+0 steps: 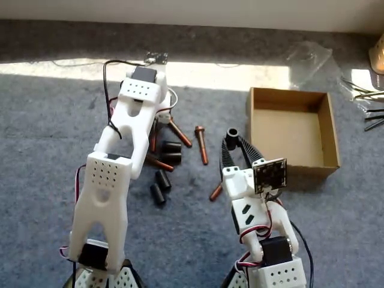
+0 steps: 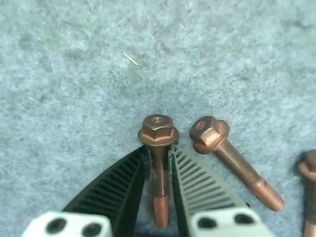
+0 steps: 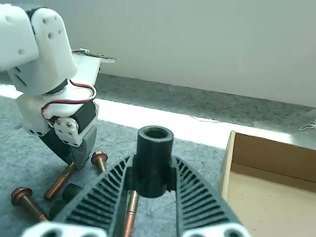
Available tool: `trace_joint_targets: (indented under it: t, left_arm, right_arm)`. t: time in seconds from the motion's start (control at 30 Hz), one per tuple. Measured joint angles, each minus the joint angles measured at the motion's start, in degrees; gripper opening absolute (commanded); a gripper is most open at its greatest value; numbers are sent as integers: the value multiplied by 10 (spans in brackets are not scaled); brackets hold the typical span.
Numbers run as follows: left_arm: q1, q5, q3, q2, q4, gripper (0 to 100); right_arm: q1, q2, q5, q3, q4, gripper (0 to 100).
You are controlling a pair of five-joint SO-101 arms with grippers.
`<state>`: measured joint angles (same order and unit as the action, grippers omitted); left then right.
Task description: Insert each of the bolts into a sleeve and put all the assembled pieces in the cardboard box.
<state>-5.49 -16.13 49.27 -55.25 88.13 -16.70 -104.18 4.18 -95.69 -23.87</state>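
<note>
The left hand (image 2: 158, 148) has its fingers either side of a bolt's shank, not yet closed — the right hand (image 3: 153, 163) clasps an upright sleeve (image 3: 154, 148), with the cardboard box (image 3: 256, 153) just beside it.

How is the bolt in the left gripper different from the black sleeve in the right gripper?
The bolt is coppery; the sleeve is black. The bolt is a thin rod with a six-sided head; the sleeve is a fatter tube with a hole on top. The bolt runs lengthwise in the left gripper, head past the tips; the sleeve stands upright in the right gripper. Only the sleeve is pinched tight.
</note>
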Motion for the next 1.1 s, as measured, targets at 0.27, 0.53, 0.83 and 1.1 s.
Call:
trace_joint_targets:
  t: [0.27,0.53,0.83,1.1]
  left_arm:
    - [5,1,0,-5,0,126]
    - [5,1,0,-5,0,123]
    - [0,1,-1,-7,-21,6]
    - [0,1,-1,-7,-23,5]
  right_arm:
    - [0,0,0,0,0,9]
    - [2,0,0,0,0,9]
    - [2,0,0,0,0,9]
    - [2,0,0,0,0,9]
